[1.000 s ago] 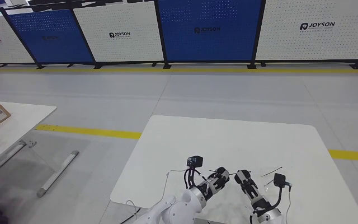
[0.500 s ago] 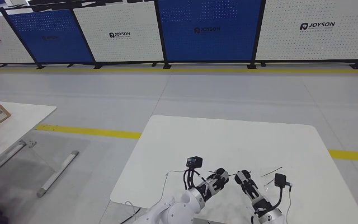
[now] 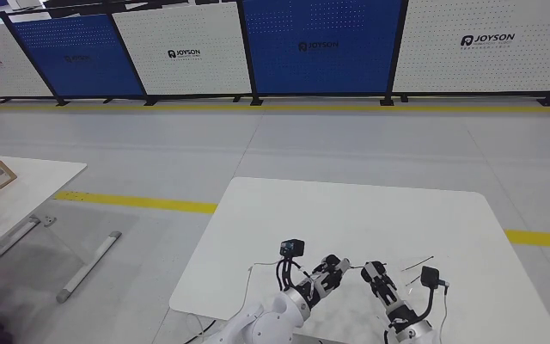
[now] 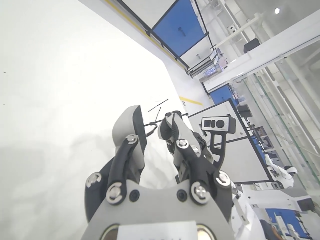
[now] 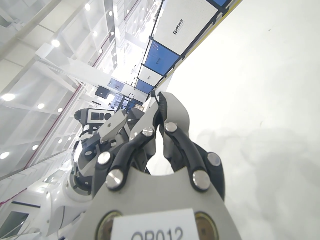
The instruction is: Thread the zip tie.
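Top view: spare ties [image 3: 421,261] on table [image 3: 344,215]

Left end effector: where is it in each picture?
Top view: left end effector above the white table, near its closest edge.
Left wrist view: foreground, zip tie between its open fingers.
Right wrist view: beyond the right end effector.
Shared landmark: the white table.

At the near side of the white table [image 3: 361,206], the left gripper [image 3: 335,267] and the right gripper [image 3: 369,272] point at each other, a thin black zip tie [image 3: 354,267] between them, with spare ties [image 3: 420,261] nearby.
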You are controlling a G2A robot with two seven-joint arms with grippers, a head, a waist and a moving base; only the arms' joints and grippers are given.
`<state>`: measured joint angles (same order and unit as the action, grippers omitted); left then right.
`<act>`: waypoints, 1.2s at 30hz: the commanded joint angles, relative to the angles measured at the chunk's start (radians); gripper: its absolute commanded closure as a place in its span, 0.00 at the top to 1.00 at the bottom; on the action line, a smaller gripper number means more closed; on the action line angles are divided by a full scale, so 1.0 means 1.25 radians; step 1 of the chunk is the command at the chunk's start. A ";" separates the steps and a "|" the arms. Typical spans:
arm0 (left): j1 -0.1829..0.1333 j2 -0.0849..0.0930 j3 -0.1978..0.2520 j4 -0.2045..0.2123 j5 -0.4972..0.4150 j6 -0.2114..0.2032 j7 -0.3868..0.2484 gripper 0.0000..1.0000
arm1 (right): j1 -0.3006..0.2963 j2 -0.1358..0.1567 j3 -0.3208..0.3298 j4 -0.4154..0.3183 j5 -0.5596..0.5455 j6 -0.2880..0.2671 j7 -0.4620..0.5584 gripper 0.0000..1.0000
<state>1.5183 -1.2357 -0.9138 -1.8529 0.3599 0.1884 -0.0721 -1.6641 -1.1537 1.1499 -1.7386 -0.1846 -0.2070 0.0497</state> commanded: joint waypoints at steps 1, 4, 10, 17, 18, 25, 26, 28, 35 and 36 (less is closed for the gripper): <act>0.000 0.000 0.000 0.001 0.000 0.001 0.000 0.00 | -0.001 -0.001 0.001 0.000 0.001 -0.002 0.000 0.00; 0.000 -0.001 0.000 0.001 0.000 0.002 -0.002 0.00 | -0.003 -0.002 0.003 0.000 0.002 -0.005 0.000 0.00; -0.002 -0.001 0.001 0.002 0.002 0.003 -0.006 0.00 | -0.006 -0.004 0.008 -0.001 0.003 -0.010 0.002 0.00; -0.006 -0.003 0.004 0.003 -0.003 0.000 -0.008 0.00 | -0.007 -0.007 0.012 -0.001 0.004 -0.012 0.011 0.00; -0.006 -0.003 0.004 0.003 -0.004 0.001 -0.009 0.10 | -0.007 -0.007 0.013 -0.001 0.003 -0.012 0.011 0.00; -0.007 -0.003 0.006 0.001 0.003 0.003 -0.019 0.13 | -0.008 -0.010 0.015 -0.003 -0.003 -0.005 0.012 0.00; -0.008 -0.004 0.007 0.002 0.004 0.004 -0.019 0.10 | -0.008 -0.010 0.015 -0.002 -0.003 -0.005 0.012 0.00; -0.009 -0.004 0.008 0.005 0.004 0.005 -0.019 0.03 | -0.008 -0.011 0.016 -0.002 -0.004 -0.005 0.013 0.00; -0.013 -0.005 0.008 0.009 0.004 0.006 -0.020 0.00 | -0.009 -0.014 0.018 -0.002 -0.007 -0.008 0.013 0.00; -0.014 -0.005 0.008 0.009 0.004 0.006 -0.020 0.00 | -0.010 -0.014 0.019 -0.003 -0.007 -0.008 0.013 0.00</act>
<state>1.5015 -1.2423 -0.9038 -1.8417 0.3642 0.1965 -0.0969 -1.6755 -1.1709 1.1728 -1.7413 -0.1929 -0.2173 0.0660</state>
